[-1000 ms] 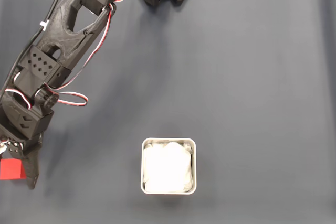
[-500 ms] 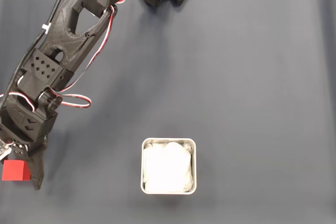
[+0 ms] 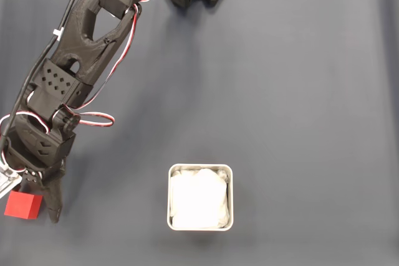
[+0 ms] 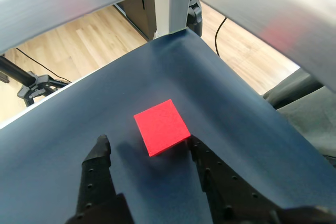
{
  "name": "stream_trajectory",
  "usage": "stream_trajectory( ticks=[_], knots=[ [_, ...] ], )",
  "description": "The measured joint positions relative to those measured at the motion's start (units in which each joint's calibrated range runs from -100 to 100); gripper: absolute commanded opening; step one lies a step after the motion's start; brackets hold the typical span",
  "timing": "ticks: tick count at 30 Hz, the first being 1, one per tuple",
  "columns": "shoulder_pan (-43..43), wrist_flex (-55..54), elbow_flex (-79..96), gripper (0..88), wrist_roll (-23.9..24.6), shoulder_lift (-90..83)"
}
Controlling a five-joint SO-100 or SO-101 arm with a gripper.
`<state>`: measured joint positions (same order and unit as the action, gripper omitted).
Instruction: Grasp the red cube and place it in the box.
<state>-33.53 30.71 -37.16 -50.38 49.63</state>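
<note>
Wrist view, red cube [image 4: 161, 126], flat matte faces

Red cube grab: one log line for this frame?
phase: reaching | pincer: open, straddling red cube, one finger touching it | cube: on mat, not lifted | box: holds only its white lining

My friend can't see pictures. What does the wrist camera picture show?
A red cube sits on a dark blue table cover, between the open black jaws of the gripper and near its tips. A wooden floor shows beyond the table's corner.
</note>
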Motion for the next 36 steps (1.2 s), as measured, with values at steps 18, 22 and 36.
stream_trajectory(
  ticks=[18,22,36],
  knots=[
    [1.85,0.0,1.08,33.7,0.98,-1.82],
    [1.93,0.0,1.08,33.7,1.07,-1.82],
    [2.0,-0.16,-1.72,33.6,1.03,-1.56]
  ],
)
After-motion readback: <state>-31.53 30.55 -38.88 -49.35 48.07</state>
